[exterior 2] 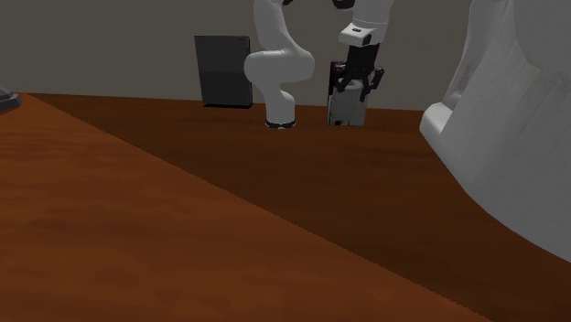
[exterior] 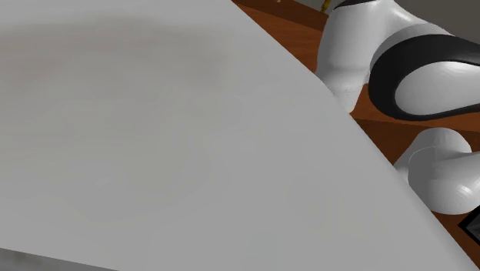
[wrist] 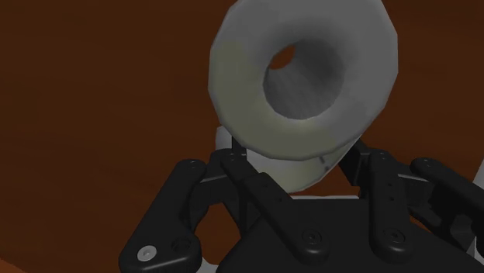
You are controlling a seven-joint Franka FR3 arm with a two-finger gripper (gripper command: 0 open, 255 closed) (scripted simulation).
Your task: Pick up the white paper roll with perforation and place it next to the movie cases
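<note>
While the tool (exterior 2: 350, 91) clasps the paper roll (exterior 2: 348, 112), a dark box (exterior 2: 224, 71) stands behind the arm (exterior 2: 279, 69).

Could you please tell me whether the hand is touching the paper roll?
Touching. The wrist view shows the hand clasping the white paper roll on both sides, with no gap visible between them.

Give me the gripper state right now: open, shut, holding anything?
Gripper: closed, holding the white paper roll clasped between its two fingers.
</note>
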